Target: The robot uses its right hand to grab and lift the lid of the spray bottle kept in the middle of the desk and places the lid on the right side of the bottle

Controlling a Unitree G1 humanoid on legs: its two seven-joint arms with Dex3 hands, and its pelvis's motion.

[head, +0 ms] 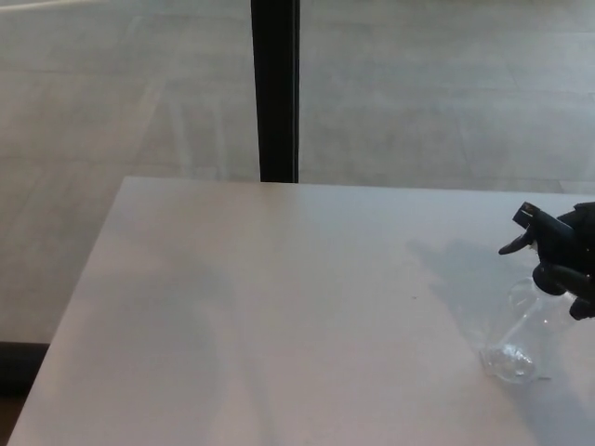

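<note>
Right hand (pixel 578 260) of mine comes in at the far right edge of the head view, black against the pale desk; its fingers are wrapped around the black trigger-spray lid (pixel 541 243) of the bottle, though most of the hand is cut off by the frame and I cannot tell how firmly it grips; the nozzle and trigger of that lid stick out to the left of my fingers; below it stands the clear spray bottle (pixel 525 334), its base on the desk near the right edge of the view and its narrow neck running up to the lid; I cannot tell whether the lid is seated on the neck or just clear of it; a faint shadow lies on the surface to the left of the bottle; the white desk (pixel 279 316) spreads wide to the left; beyond its far edge a dark vertical post (pixel 275 88) rises against the grey floor (pixel 446 93).
</note>
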